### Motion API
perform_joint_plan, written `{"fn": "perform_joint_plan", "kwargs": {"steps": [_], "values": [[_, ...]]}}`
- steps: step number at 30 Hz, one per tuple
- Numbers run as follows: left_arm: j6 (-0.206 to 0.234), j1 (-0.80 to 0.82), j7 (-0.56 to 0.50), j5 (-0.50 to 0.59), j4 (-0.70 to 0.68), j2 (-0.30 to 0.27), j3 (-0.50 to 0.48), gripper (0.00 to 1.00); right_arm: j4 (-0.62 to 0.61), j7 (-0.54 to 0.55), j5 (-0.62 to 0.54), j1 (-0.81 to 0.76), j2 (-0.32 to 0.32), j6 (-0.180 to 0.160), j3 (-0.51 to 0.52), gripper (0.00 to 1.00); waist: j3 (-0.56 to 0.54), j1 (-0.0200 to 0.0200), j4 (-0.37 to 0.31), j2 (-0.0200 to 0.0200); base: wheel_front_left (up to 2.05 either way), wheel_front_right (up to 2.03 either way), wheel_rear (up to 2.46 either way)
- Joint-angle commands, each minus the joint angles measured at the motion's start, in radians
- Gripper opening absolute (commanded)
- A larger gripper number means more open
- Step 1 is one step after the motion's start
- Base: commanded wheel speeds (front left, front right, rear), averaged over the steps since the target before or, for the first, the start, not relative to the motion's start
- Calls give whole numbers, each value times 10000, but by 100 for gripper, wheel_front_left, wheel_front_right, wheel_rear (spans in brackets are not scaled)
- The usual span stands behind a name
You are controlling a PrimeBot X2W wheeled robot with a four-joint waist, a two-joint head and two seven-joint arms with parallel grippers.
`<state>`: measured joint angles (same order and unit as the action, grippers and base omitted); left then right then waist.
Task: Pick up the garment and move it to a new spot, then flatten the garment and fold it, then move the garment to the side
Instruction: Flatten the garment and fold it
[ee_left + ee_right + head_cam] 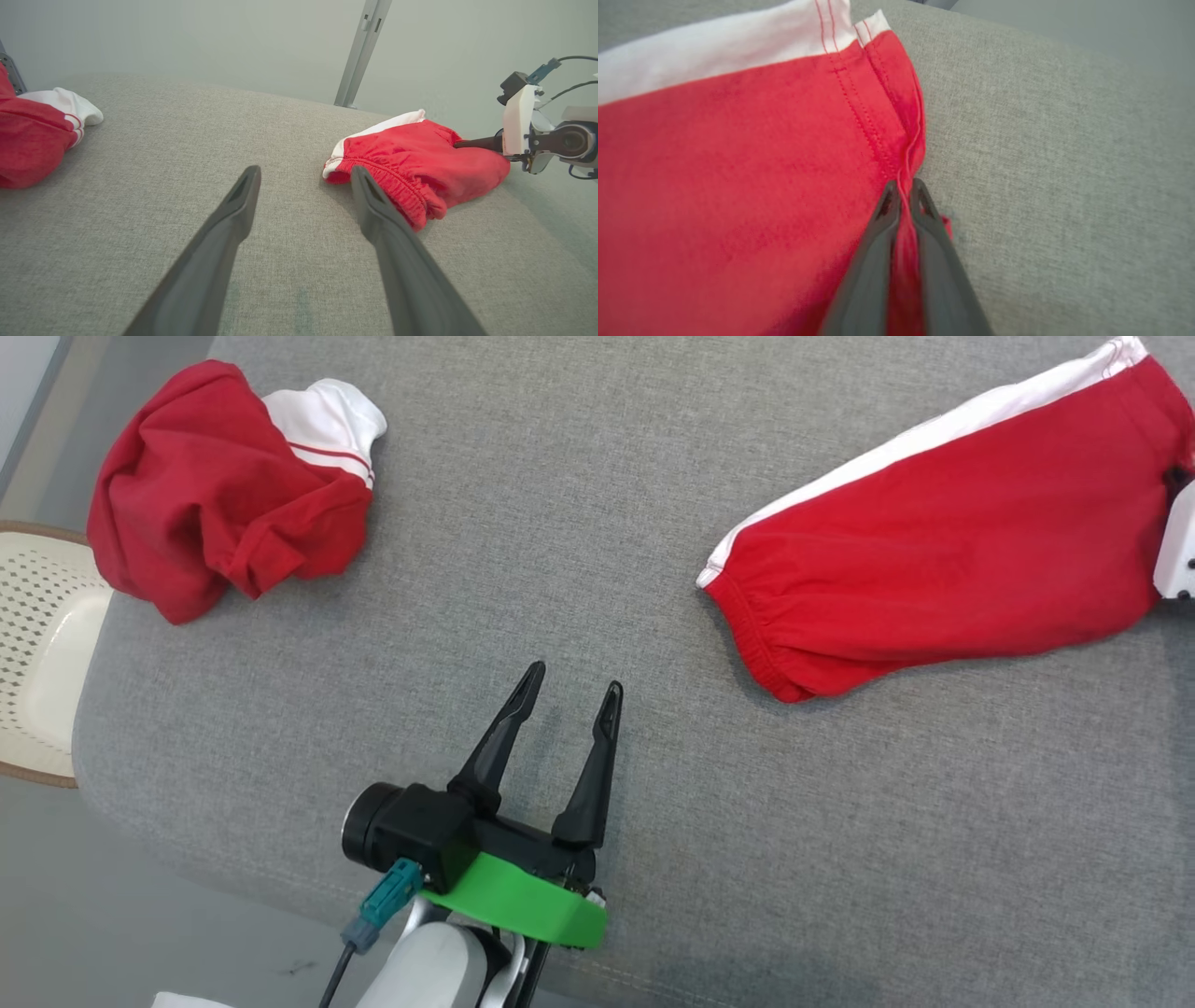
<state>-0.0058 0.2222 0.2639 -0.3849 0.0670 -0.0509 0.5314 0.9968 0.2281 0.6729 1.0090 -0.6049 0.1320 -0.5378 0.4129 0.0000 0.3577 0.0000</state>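
Observation:
The garment [943,541] is red with a white side stripe and lies flat at the right of the grey padded surface [560,560], elastic waistband toward the middle. My right gripper [905,184] is shut on a fold of its red hem edge, and red cloth shows between the fingers. In the head view the right gripper [1178,485] sits at the garment's far right end. My left gripper [574,679] hovers open over bare fabric near the front edge, nothing between its fingers. In the left wrist view the left gripper [303,170] has the garment [420,163] just right of its right finger.
A second red and white garment [224,485] lies crumpled at the far left corner, also in the left wrist view [32,135]. A cream perforated basket [37,644] stands off the surface's left edge. The padded surface rounds off at the lower left. A metal post [359,51] stands behind.

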Motion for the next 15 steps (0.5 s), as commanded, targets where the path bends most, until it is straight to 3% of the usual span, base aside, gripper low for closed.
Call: {"fn": "perform_joint_plan", "kwargs": {"steps": [1,15], "values": [[-40,97,-1,-55,23,5,-42,100,119,53,92,-349,-76,-25,-90,0,-91,0,-129,0,0,0,0],[-107,-364,-3,158,187,-1,-190,100,-451,-1385,1900,-2174,-462,-23,186,0,-1077,0,-1474,0,0,0,0]]}}
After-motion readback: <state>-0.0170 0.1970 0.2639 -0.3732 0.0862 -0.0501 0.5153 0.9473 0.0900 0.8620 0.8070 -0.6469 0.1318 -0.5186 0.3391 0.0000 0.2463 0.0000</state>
